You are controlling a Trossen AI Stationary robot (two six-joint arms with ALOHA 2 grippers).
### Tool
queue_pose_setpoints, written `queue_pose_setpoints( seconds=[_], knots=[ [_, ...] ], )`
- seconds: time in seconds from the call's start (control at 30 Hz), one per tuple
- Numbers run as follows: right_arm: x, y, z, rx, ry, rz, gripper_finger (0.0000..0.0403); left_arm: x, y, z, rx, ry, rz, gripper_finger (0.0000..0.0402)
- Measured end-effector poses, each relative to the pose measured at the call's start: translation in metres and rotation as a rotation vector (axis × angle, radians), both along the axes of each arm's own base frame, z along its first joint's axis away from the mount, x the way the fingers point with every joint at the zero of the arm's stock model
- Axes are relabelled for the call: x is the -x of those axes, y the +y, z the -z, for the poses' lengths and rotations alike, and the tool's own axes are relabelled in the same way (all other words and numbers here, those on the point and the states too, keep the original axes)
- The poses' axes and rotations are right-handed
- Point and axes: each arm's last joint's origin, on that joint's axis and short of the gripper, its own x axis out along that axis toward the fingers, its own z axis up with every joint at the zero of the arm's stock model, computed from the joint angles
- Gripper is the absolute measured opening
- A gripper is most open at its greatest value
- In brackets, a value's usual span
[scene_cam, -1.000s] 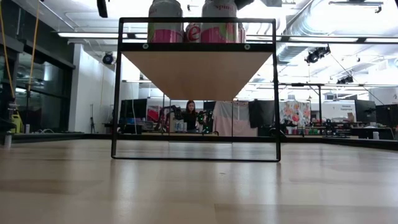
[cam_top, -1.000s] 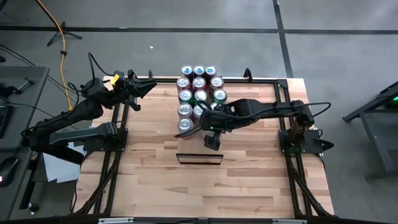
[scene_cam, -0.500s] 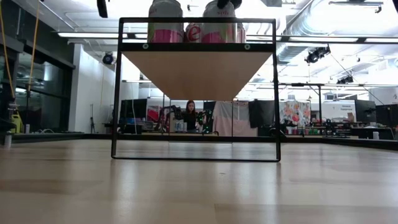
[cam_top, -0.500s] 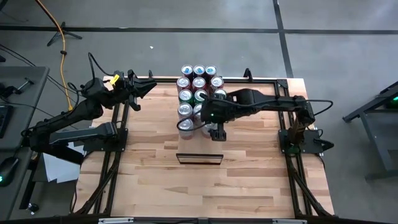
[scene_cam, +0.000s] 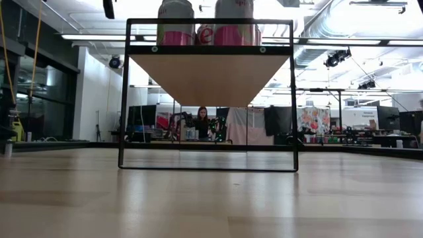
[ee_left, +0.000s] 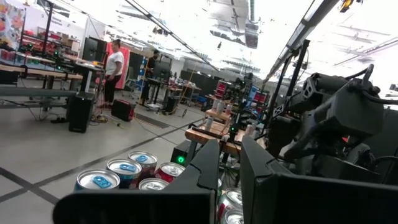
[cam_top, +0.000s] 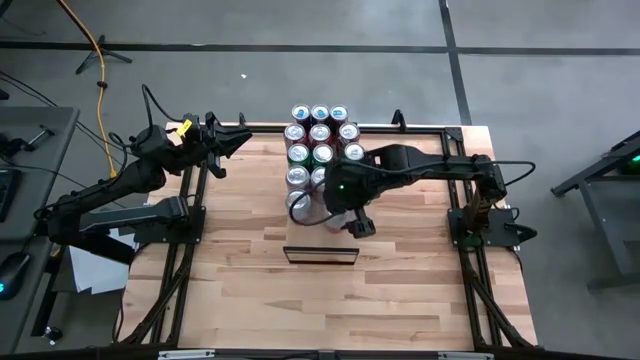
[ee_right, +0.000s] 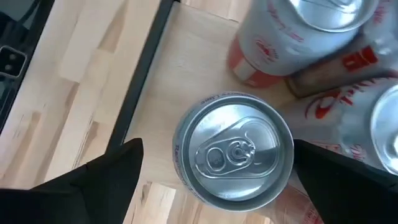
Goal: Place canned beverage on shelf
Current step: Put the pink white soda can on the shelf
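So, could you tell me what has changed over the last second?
The right gripper swung across the near end of the cans on the shelf and now hangs open above a can, gripping nothing. The left gripper stayed shut at the table's far-left corner; the cans did not move.

Both arms black, jointed tubes with black cables looping off. Left arm (cam_top: 120,185) carries a yellow tag near the wrist. Right gripper (ee_right: 217,180) fingers flat, dark, wedge-shaped.
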Motion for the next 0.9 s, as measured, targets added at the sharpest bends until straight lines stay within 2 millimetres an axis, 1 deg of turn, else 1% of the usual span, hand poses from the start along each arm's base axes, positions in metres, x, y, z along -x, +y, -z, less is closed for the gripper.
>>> queue_pose_setpoints(
  seconds=[0.17, 0.47, 0.9],
  knots=[
    [0.0000, 0.0005, 0.0000, 0.024, -0.005, -0.047, 0.0391, 0.0000, 0.0000, 0.0000, 0.007, -0.003, 0.002, 0.0000],
    [-0.0001, 0.0009, -0.0001, 0.124, -0.027, -0.244, 0.0391, 0.0000, 0.0000, 0.0000, 0.009, -0.003, 0.002, 0.0000],
    [-0.0025, 0.0010, -0.0006, 0.232, -0.069, -0.443, 0.0391, 0.0001, 0.0001, 0.0000, 0.010, -0.003, -0.002, 0.0000]
  ],
)
